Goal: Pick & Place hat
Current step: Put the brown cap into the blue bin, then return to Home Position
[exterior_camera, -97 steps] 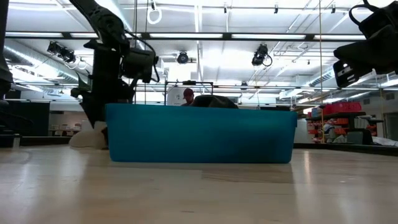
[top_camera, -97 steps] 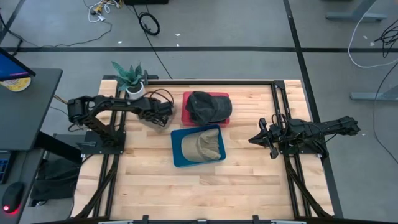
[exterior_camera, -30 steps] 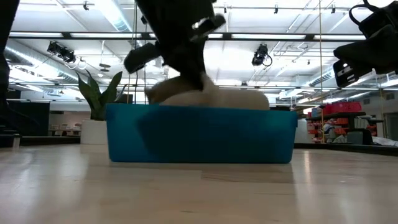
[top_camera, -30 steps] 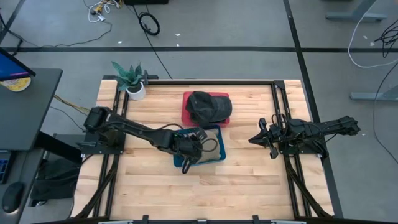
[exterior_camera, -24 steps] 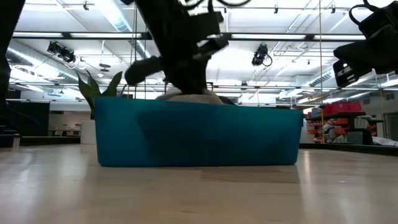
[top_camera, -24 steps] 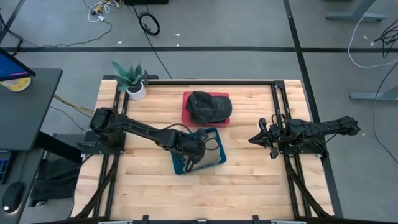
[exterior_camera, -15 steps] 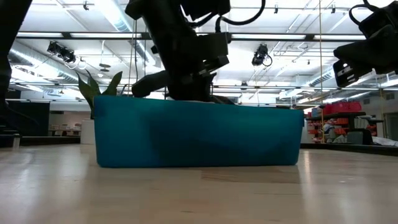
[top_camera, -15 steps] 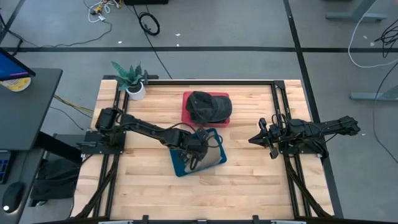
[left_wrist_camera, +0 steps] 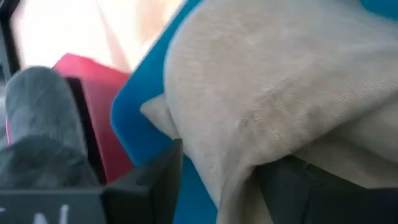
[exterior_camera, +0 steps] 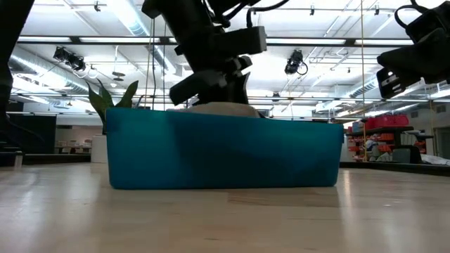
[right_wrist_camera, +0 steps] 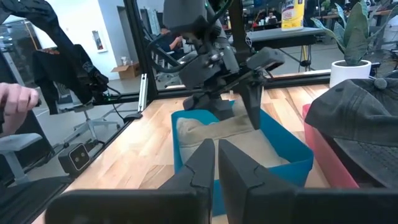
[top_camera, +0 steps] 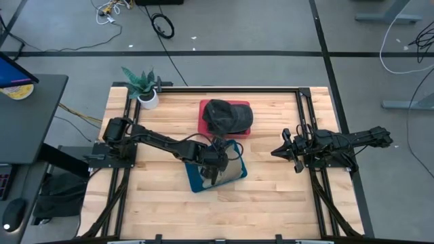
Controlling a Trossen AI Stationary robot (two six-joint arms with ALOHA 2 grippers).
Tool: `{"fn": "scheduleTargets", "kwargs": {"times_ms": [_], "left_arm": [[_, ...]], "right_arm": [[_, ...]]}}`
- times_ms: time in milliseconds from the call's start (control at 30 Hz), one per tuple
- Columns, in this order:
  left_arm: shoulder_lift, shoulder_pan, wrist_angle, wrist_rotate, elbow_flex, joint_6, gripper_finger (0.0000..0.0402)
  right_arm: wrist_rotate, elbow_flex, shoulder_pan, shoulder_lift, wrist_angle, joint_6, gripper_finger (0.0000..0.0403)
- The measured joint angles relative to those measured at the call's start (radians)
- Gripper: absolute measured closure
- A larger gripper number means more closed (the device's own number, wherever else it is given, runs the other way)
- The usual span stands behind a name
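A tan hat lies in a blue bin at mid-table; its crown just tops the rim in the low view. My left gripper reaches down into the bin, open, with the tan cloth between its fingers. A dark grey hat rests on a red tray behind the bin. My right gripper hovers shut over the table's right side, away from both hats. My left gripper comes down from above into the tan hat, a raised fold of the crown standing between its open fingers. One finger lies against the cloth. Beside the other finger a strip of blue bin shows. The hat rests in the bin.
A potted plant stands at the far left corner. Black rails run along the table's sides. Bare wood lies on the near side of the bin. A person's hand shows in the room beyond.
My left gripper moved from the table's left side toward the near right, down into the bin. The blue bin slid and turned a little, its left end swinging toward the near edge. The tan hat, bulging well above the rim a second ago, sank low, and its crown shows just over the rim again.
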Motion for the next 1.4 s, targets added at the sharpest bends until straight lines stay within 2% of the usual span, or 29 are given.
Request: {"fn": "scheduleTargets", "kwargs": {"times_ms": [167,333,467,800,1000,1100,1200,1400], "left_arm": [[0.000,0.012,-0.040,0.022,0.000,-0.175,0.0190],[-0.008,0.003,-0.122,0.062,0.000,-0.146,0.0193],[-0.016,0.001,-0.131,0.078,0.000,-0.189,0.0195],[-0.127,0.030,-0.130,0.268,-0.002,-0.212,0.0195],[-0.213,0.029,-0.098,0.269,-0.018,-0.235,0.0195],[-0.253,0.031,-0.028,0.273,-0.073,-0.221,0.0195],[-0.313,0.046,0.059,0.328,-0.160,-0.206,0.0195],[-0.504,0.106,0.313,0.362,-0.417,-0.237,0.0195]], "right_arm": [[0.000,0.000,0.000,0.000,0.000,0.000,0.0376],[0.000,0.000,0.000,0.000,0.000,0.000,0.0376],[0.000,0.000,0.000,0.000,0.000,0.000,0.0376],[0.000,0.000,0.000,0.000,0.000,0.000,0.0376],[0.000,0.000,0.000,0.000,0.000,0.000,0.0376],[0.000,0.000,0.000,0.000,0.000,0.000,0.0376],[0.000,0.000,0.000,0.000,0.000,0.000,0.0376],[0.000,0.000,0.000,0.000,0.000,0.000,0.0376]]}}
